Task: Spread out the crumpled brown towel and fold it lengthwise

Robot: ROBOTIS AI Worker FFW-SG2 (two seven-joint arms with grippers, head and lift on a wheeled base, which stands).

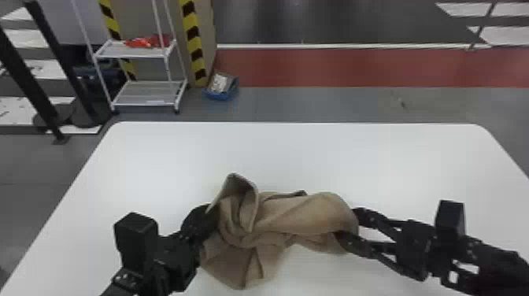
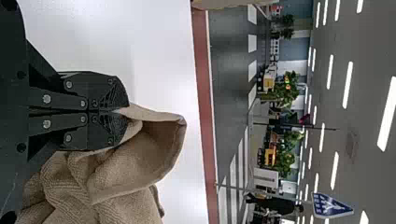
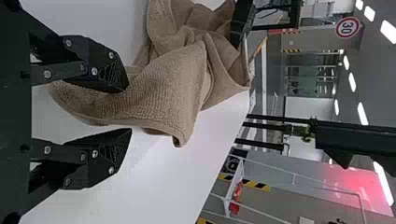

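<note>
head view: brown towel (image 1: 293, 222), likely soft, light; left gripper (image 1: 209, 214) clamped on it, nine o'clock; right gripper (image 1: 346, 223), fingers apart, should pinch hem (image 3: 159, 127), three o'clock.

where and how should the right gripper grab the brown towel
Probably best by the rounded fold at the right end of the brown towel, coming in from the robot's right. That end bulges toward the right gripper, whose open fingers stand on either side of it, so closing there should pinch cloth. The left gripper is already shut on the towel's left part.
</note>
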